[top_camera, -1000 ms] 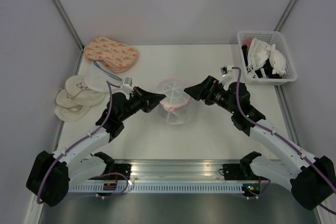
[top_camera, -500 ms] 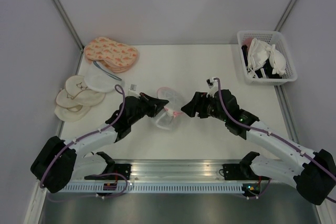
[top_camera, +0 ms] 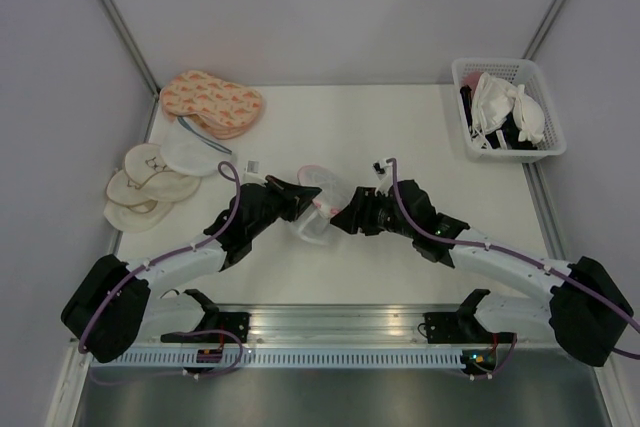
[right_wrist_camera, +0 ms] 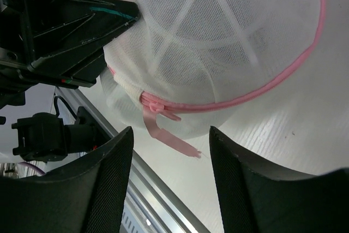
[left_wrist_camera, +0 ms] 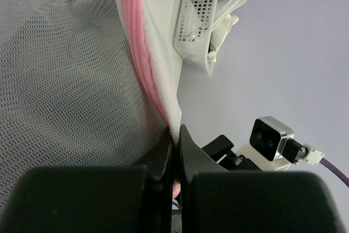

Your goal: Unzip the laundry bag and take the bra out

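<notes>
From above, the laundry bag [top_camera: 318,212] sits mid-table between your two arms. In the left wrist view, the left gripper [left_wrist_camera: 175,135] pinches its pink zip rim tight. In the right wrist view, the right gripper [right_wrist_camera: 170,133] gapes around the zip pull [right_wrist_camera: 163,130] without touching it. Unzipping is not yet begun, so next close on that pull. The bra is perhaps inside, unseen through the mesh.

Laundry bag [right_wrist_camera: 229,36]: fine white mesh cloth, semi-sheer, with smooth white ribs and a pink woven zip rim [right_wrist_camera: 272,87]. Right gripper [right_wrist_camera: 170,132] fingers [right_wrist_camera: 240,189]: matt black, finely pebbled. Basket [left_wrist_camera: 193,20]: perforated white plastic. Table [top_camera: 330,117]: matt off-white, smooth.
</notes>
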You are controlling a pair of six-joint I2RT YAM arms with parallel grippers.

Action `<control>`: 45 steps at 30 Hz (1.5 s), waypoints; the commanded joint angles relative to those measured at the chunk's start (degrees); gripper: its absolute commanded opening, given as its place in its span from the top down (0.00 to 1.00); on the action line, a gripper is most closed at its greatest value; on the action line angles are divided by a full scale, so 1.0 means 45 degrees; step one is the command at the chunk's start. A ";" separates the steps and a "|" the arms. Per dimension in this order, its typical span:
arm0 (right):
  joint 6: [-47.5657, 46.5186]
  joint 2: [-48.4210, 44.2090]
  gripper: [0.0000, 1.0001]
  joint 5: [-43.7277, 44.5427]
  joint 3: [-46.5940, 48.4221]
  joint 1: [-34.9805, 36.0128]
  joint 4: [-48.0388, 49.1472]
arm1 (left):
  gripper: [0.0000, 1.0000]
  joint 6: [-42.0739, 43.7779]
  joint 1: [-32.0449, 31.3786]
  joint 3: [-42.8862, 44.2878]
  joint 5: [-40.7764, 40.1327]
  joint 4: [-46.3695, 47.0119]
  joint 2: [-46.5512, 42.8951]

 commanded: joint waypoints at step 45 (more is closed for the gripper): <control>-0.2880 0.1549 1.00 0.5405 0.2718 0.0084 -0.8901 | 0.98 0.3690 0.3224 0.0876 0.6513 -0.0736 -0.0900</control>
